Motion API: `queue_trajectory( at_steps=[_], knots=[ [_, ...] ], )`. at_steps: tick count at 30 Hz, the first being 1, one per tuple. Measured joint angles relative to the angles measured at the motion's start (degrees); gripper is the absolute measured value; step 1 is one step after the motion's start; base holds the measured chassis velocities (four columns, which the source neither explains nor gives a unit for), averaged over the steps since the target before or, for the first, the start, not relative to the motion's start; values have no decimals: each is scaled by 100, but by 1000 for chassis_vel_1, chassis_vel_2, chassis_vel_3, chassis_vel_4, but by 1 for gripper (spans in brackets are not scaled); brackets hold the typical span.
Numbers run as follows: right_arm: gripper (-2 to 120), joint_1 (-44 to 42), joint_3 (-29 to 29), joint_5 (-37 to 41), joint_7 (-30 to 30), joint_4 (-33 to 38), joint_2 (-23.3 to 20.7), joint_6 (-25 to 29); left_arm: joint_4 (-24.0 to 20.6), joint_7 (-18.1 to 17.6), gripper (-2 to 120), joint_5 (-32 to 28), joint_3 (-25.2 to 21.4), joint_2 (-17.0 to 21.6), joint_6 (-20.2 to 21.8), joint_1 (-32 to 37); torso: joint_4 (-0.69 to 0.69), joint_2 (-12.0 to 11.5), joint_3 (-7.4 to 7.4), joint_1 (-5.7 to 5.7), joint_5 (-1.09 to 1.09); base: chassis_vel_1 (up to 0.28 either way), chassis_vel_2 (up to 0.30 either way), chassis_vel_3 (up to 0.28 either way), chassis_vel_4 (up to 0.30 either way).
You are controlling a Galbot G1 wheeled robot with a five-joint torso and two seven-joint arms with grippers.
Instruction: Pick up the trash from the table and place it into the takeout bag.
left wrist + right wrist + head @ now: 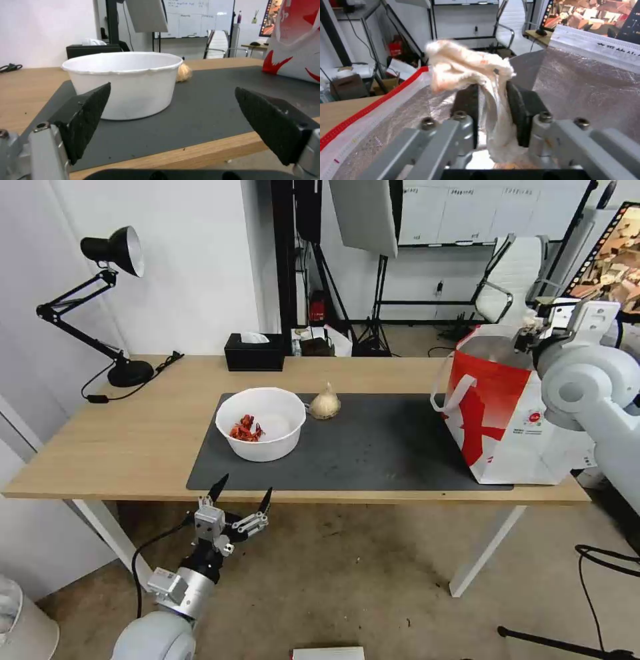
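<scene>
Desk [147,447]: long light-wood top on white legs, dark grey mat [373,447] across the middle. Landmark = mat.

Takeout bag [507,420]: boxy red-and-white tote with silver foil lining, upright on the mat's right end, mouth open, white strap hanging on its left face.

Right gripper [493,97]: arm raised and bent over the bag mouth at the mat's right end, fingers [466,100] opening on the crumpled white napkin [466,62], which bulges above the tips and trails down between them, above the foil interior.

Left gripper [241,492]: low, off the mat's near-left corner, just below the desk front edge, pointing up toward the bowl, fingers [86,110] spread wide, nothing between them.

White round bowl [261,423]: on the mat's left part, red scraps inside at its left.

Beige knotted baggie [325,403]: at the mat's far edge, just right of the bowl.

Black tissue box [255,352] beyond the mat's far-left corner; black desk lamp [100,307] far left of the mat.
</scene>
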Motion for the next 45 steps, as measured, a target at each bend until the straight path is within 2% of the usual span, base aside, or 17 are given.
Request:
queue_trajectory(
  at_steps=[6,8,10,11,18,21,25,27,29,31,34,36,37,40,42,44,45],
  knots=[
    [49,-12,3,49,23,44,-98,-36,5,3,100,-2,54,-17,-2,-31,0,0,0,0,0,0,0,0,0],
    [49,-12,3,49,23,44,-98,-36,5,3,100,-2,54,-17,-2,-31,0,0,0,0,0,0,0,0,0],
    [63,-33,8,48,21,48,-132,-44,5,4,100,-11,52,-4,-2,-41,-1,0,0,0,0,0,0,0,0],
    [63,-33,8,48,21,48,-132,-44,5,4,100,-11,52,-4,-2,-41,-1,0,0,0,0,0,0,0,0],
    [92,-112,31,62,-17,84,-135,-50,5,4,100,-41,37,36,-2,-74,0,0,0,0,0,0,0,0,0],
    [99,-135,35,48,-86,106,-137,-46,4,4,100,-57,37,45,-2,-93,-1,0,0,0,0,0,0,0,0],
    [100,-204,98,31,-316,206,-171,156,-3,4,100,-87,32,60,-2,-114,0,0,0,0,0,0,0,0,0],
    [100,-454,301,-60,-771,484,-251,554,-27,3,100,-116,13,68,5,-131,0,0,0,1,-1,0,0,0,0],
    [100,-534,364,-97,-894,563,-267,671,-32,3,100,-118,11,68,8,-132,0,0,0,1,0,0,0,0,0],
    [100,-1201,763,-381,-1670,1033,-352,1270,-45,2,100,-120,-5,45,9,-130,-1,0,-1,0,-1,0,0,0,0],
    [100,-1769,996,-714,-2171,1343,-382,1691,-56,3,100,-109,-62,0,-9,-86,-2,0,-1,1,-2,0,0,0,0],
    [100,-2369,1120,-1045,-2792,1636,-271,2164,-138,5,100,-42,-282,-112,-79,101,-4,0,-1,0,1,0,0,0,0],
    [100,-2369,1120,-1045,-2792,1636,-271,2164,-138,5,100,-42,-282,-112,-79,101,-4,0,-1,0,1,0,0,0,0],
    [100,-3117,1158,-1779,-3567,1842,37,2823,-245,38,100,88,-653,-346,-196,432,8,0,-1,0,-1,0,0,0,0],
    [100,-3492,1268,-2096,-3753,1883,142,3088,-247,55,100,112,-696,-379,-215,469,7,0,-1,0,-1,0,0,0,0],
    [100,-4457,1550,-2697,-4021,1911,405,3614,-226,82,100,158,-731,-418,-261,534,-2,0,-1,0,-1,0,0,0,0],
    [100,-4457,1550,-2697,-4021,1911,405,3614,-226,82,100,158,-731,-418,-261,534,-2,0,-1,0,-1,0,0,0,0]
  ],
)
